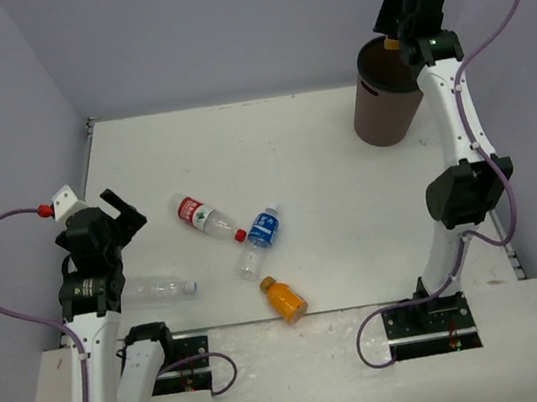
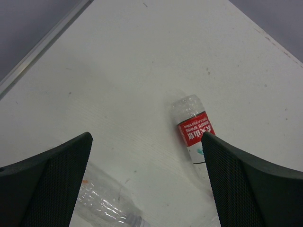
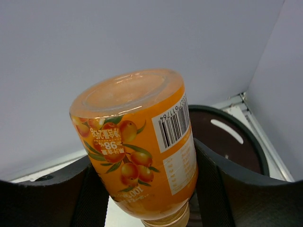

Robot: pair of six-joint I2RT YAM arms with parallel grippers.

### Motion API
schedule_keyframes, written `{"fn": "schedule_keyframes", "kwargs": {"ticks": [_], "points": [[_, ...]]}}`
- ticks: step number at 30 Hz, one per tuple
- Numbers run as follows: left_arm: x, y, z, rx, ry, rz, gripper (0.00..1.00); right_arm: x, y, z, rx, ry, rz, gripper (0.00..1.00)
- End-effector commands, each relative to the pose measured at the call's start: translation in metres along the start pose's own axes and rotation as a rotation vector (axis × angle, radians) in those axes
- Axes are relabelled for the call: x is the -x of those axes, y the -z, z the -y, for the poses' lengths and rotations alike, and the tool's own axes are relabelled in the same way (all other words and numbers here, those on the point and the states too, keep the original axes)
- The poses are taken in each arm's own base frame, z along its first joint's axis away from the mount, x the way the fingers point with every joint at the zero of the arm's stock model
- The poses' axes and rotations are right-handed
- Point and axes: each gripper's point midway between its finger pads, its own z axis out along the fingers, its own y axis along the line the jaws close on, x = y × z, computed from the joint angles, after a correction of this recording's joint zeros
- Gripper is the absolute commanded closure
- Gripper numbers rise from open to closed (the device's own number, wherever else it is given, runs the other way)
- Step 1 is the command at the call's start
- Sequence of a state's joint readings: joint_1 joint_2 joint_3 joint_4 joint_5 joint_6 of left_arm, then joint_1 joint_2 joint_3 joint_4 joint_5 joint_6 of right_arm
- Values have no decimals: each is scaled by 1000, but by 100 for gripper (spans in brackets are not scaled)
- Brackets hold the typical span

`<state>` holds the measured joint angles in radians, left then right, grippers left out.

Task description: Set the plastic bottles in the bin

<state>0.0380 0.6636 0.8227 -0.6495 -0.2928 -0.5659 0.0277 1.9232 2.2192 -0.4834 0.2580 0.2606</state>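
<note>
Right arm stretched tall at the far right corner of the counter (image 1: 322,152), with the right tool (image 1: 394,22) raised near the far rim of the dark-brown bin (image 1: 384,113). Clamped firmly between that tool's fingers: an orange-filled bottle (image 3: 137,137), flat base toward the wrist camera, neck pointing down, fruit label and barcode facing out. Below and to the right of it in the wrist view, the open mouth of the bin (image 3: 222,142), with the handle slot near the rim. Squarely over the opening or just beside it, cannot tell.

Left tool (image 1: 123,210) spread wide with nothing between its fingers, hovering over the left part of the counter. Between the mesh-faced fingers in the left wrist view, the red-label bottle on the counter below, partly hidden by the right finger.

On the counter, four bottles, all on their sides and well apart from the bin:
- red-label bottle (image 1: 200,214), just beyond the left tool, red cap close against the side of the next one; touching or not, cannot tell.
- blue-label bottle (image 1: 261,237), near the middle, white cap toward the far side.
- plain clear bottle (image 1: 158,289), white cap, beside the left arm, under the near edge of the left wrist view.
- second orange bottle (image 1: 284,299), at the near edge, cap just beside the base of the blue-label one.
</note>
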Motion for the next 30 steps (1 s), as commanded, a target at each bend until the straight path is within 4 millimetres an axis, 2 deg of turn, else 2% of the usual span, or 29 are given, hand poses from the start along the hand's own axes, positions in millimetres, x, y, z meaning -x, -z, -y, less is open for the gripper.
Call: {"fn": "schedule_keyframes", "kwargs": {"ticks": [1, 3, 4, 6, 7, 11, 16, 17, 19, 20, 21, 23, 24, 27, 30], "points": [[15, 5, 4, -2, 26, 44, 0, -1, -11, 4, -8, -97, -5, 70], [15, 6, 3, -2, 27, 47, 0, -17, -18, 5, -15, -128, -40, 60], [15, 5, 3, -3, 28, 49, 0, -18, -18, 4, -15, -131, -42, 55], [15, 6, 3, -2, 29, 50, 0, -25, -24, 22, -64, -144, -54, 10], [15, 6, 3, -2, 29, 50, 0, -26, -25, 24, -67, -146, -57, 3], [14, 6, 4, -12, 27, 44, 0, -20, -18, 24, -62, -162, -46, 1], [12, 5, 4, -14, 27, 41, 0, 10, 7, 20, -37, -168, 8, 1], [12, 5, 4, -12, 26, 40, 0, 9, 7, 20, -34, -164, 5, 1], [11, 5, 5, -16, 25, 36, 0, 26, 25, 8, 54, -125, 29, 1], [11, 6, 5, -18, 27, 37, 0, 22, 28, -6, 139, -104, 13, 1], [11, 5, 5, -19, 26, 35, 0, 21, 29, -8, 147, -102, 11, 1], [9, 5, 4, -17, 24, 31, 0, 25, 48, -18, 218, -78, 11, 1], [8, 4, 5, -18, 24, 26, 0, 32, 66, -25, 267, -52, 25, 1], [7, 3, 3, -7, 29, 20, 0, 18, 94, -52, 390, 9, 3, 1], [2, -1, -3, 33, 49, 8, 0, -8, 129, -70, 459, 77, -30, 1]]}}
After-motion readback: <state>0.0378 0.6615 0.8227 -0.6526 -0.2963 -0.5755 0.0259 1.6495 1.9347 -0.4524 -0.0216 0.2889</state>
